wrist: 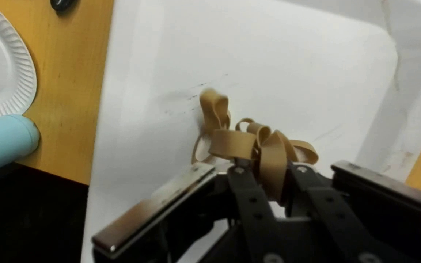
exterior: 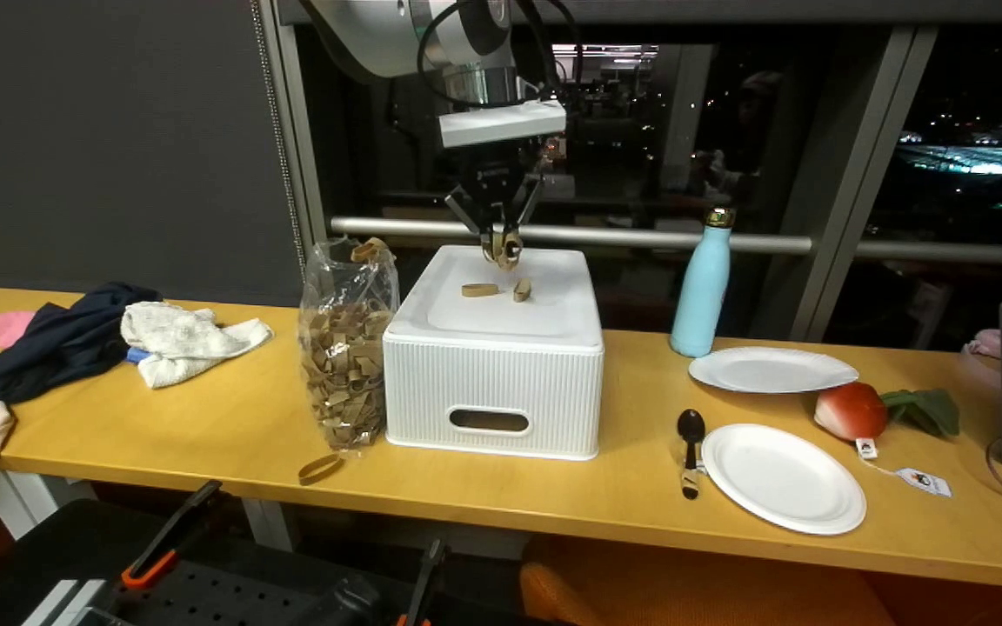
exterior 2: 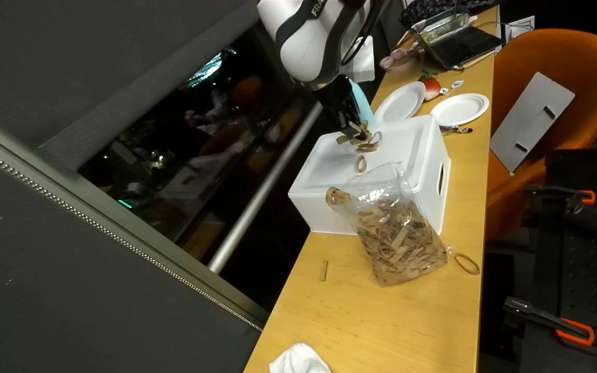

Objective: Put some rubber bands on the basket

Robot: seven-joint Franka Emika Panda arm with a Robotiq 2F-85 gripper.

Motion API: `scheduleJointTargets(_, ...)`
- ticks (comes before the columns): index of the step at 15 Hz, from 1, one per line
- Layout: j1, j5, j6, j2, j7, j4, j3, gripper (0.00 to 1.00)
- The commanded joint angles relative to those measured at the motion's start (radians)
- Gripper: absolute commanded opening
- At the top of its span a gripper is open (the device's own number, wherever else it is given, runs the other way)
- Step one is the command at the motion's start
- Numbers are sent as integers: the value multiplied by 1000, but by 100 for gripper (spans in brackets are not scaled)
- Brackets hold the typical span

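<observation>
- The pincer (wrist: 270,170) is clenched and grasping a bunch of looped rubber bands (wrist: 231,143).
- Below the pincer is the top (wrist: 305,65) of a white box (exterior: 492,382); the top carries dark scuffs in the wrist view.
- Below the pincer, a loose band (exterior: 479,289) lies on the top. A second band (exterior: 522,289) is near it; whether this one touches the top cannot be told.
- Left of the pincer in an exterior view, a clear bag (exterior: 346,365) of bands stands just beside the box on the wooden table (exterior: 205,426). Another band (exterior: 320,469) lies near the bag.
- Farther left of the pincer, a white cloth (exterior: 183,335) lies crumpled.
- Right of the pincer in an exterior view, a blue bottle (exterior: 703,291) stands upright, with two plates (exterior: 784,482), a spoon (exterior: 691,435) and a red-and-white vegetable (exterior: 851,412) near it.
- Behind the pincer, a rail (exterior: 640,237) crosses a dark window (exterior: 640,200); a grey blind (exterior: 101,156) covers the left part.
- Well apart from the pincer, an orange chair (exterior 2: 594,65) stands by the table.
</observation>
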Motion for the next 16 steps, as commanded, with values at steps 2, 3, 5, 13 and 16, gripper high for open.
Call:
scheduleJointTargets(2, -12, 23, -60, 41, -27, 79, 13, 58)
scheduleJointTargets(3, -11, 23, -63, 43, -25, 83, 13, 66)
scheduleJointTargets(5, -10, 25, -64, 45, -22, 87, 13, 81)
scheduleJointTargets(13, 32, 53, -50, -5, 74, 20, 34, 100)
scheduleJointTargets(16, 57, 57, -29, -15, 157, 20, 35, 100)
